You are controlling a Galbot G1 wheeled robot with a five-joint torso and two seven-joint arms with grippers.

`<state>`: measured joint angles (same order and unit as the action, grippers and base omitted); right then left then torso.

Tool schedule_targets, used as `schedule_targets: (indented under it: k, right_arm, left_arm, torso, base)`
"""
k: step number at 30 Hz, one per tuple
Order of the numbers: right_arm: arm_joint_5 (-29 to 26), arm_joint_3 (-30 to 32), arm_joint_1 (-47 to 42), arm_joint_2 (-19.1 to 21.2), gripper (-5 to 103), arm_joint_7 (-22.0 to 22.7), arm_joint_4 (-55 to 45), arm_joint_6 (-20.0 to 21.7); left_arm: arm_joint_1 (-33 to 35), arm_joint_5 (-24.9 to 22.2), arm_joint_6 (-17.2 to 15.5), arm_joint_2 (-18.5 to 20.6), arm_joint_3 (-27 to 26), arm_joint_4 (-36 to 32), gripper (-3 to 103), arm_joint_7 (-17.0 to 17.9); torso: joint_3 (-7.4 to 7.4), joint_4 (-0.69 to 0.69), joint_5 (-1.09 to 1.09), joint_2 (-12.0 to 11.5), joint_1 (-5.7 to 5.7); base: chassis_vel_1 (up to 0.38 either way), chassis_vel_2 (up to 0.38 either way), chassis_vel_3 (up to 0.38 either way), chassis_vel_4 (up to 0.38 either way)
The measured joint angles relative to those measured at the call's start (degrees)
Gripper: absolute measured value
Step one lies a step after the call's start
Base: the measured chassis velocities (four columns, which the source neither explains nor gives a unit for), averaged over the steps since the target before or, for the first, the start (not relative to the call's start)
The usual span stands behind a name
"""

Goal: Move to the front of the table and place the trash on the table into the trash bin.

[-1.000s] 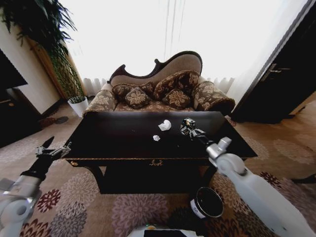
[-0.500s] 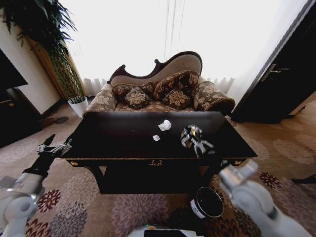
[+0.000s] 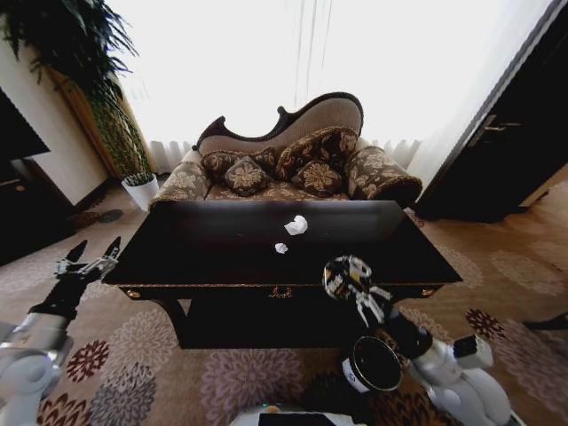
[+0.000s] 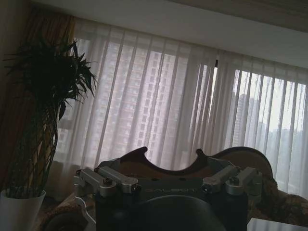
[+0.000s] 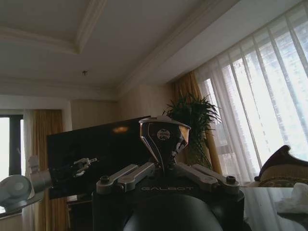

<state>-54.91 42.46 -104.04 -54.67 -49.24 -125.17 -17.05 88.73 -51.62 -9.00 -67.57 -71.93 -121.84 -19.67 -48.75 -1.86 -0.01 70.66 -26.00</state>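
The dark glossy table (image 3: 222, 253), with its gold edge trim and brass ornament at the front, is standing lengthwise ahead of the right gripper (image 3: 342, 277). That gripper is clamping a small dark drink can (image 3: 338, 275), which is sitting upright between the fingers over the table's front edge. Beyond the can, two crumpled white paper scraps are lying on the tabletop: a larger ball (image 3: 296, 225) and a smaller scrap (image 3: 281, 248), close together. The round black trash bin (image 3: 372, 364) is standing on the carpet below the can, mouth open, apparently empty.
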Motion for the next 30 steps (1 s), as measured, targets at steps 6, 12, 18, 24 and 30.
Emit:
schedule_targets:
  k: [6, 12, 18, 24, 30]
  right_arm:
    - [6.17, -0.87, 0.44, -0.84, 0, -7.42, 7.04, -2.5]
    - [12.52, -2.07, 1.58, -1.22, 0, -12.63, 15.41, -4.9]
    - [17.78, -6.73, 5.88, -1.28, 0, -12.71, 28.94, -7.77]
    - [22.69, -8.88, 11.02, -1.24, 0, -7.63, 38.36, -8.74]
    - [26.71, -11.99, 17.91, -0.26, 0, 0.07, 50.05, -8.68]
  left_arm:
    - [-0.31, -0.31, 0.0, 0.33, 0.06, 0.38, 100, -0.03]
    - [-0.3, -0.86, 0.0, 0.89, -0.58, 0.87, 100, -0.07]
    - [0.28, -1.45, 0.0, 0.85, -1.3, 0.08, 100, -0.11]
    - [1.05, -1.93, -0.21, 1.07, -2.09, -1.03, 100, -0.02]
    - [1.35, -4.56, -1.29, 1.66, -3.31, -3.2, 100, 1.18]
  torso:
    - [0.0, 0.0, -0.01, 0.0, 0.0]
    - [0.0, -0.01, 0.0, 0.0, 0.0]
    - [0.0, 0.0, 0.0, 0.0, 0.0]
    - [0.0, 0.0, 0.01, 0.0, 0.0]
    - [0.0, 0.01, -0.01, 0.0, 0.0]
  base:
    - [0.0, 0.0, 0.0, 0.0]
    - [0.0, 0.0, 0.0, 0.0]
    - [0.0, 0.0, 0.0, 0.0]
    - [0.0, 0.0, 0.0, 0.0]
    - [0.0, 0.0, 0.0, 0.0]
